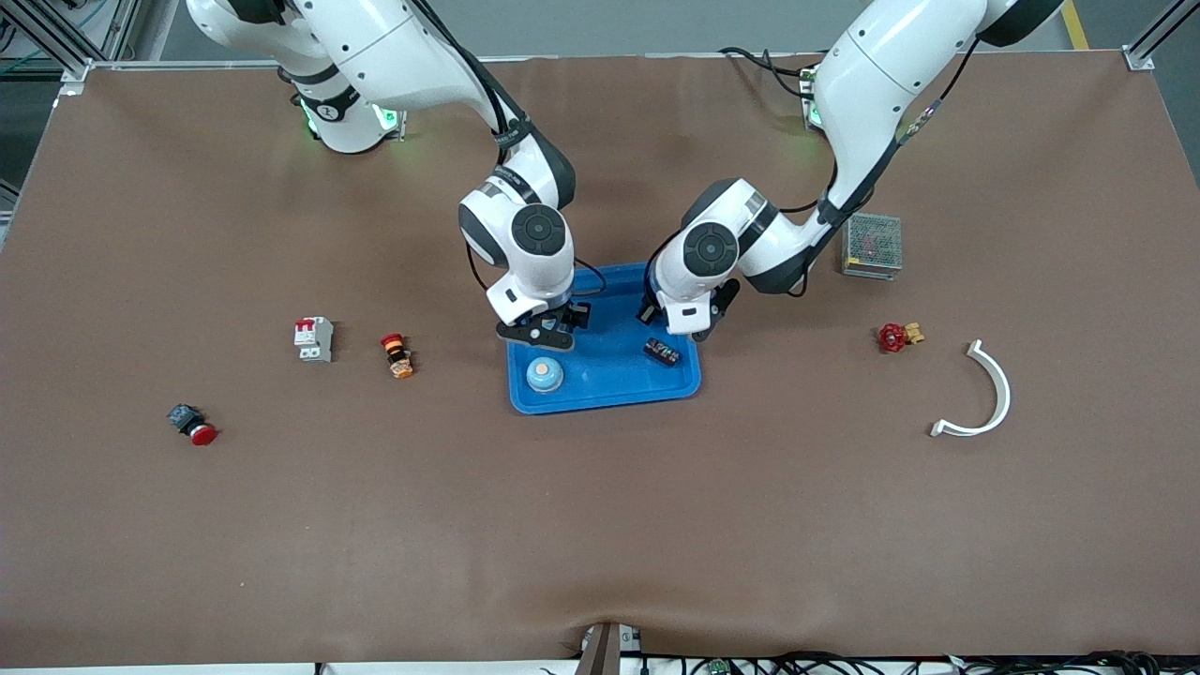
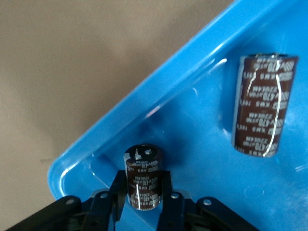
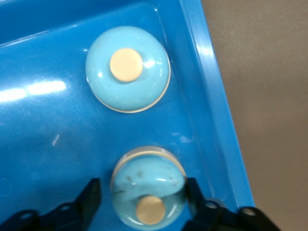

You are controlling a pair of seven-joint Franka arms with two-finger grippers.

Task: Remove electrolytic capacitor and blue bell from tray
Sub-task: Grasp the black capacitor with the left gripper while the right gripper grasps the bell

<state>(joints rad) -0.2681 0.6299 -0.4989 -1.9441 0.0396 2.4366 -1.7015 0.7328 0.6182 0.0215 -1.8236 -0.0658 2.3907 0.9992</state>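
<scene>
Clamping a capacitor (image 2: 143,179) upright, left gripper (image 2: 143,186) is clenched on it, over the tray (image 1: 609,389) close to a tray corner. Second capacitor (image 2: 263,106) lies flat on the tray floor near it, apart and not touching. In the front view only that lying one shows, just beside the left wrist on the camera side.

Right gripper (image 3: 142,193) sits around a tilted bell (image 3: 149,190) beside the tray's side wall; it is closing but does not grip it yet. Second bell (image 3: 127,69) rests flat in the tray, close but apart, nearer the front camera than the gripper.

Both arms are crowded over the tray, wrists side by side with a narrow gap between them.

Clutter on the table (image 1: 600,525), all outside the tray:
- Toward the right arm's end: breaker (image 1: 314,338), orange button (image 1: 397,355), red pushbutton (image 1: 192,425).
- Toward the left arm's end: mesh box (image 1: 872,246), red valve (image 1: 898,336), white curved strip (image 1: 980,394).

None of it touches the tray or arms.
</scene>
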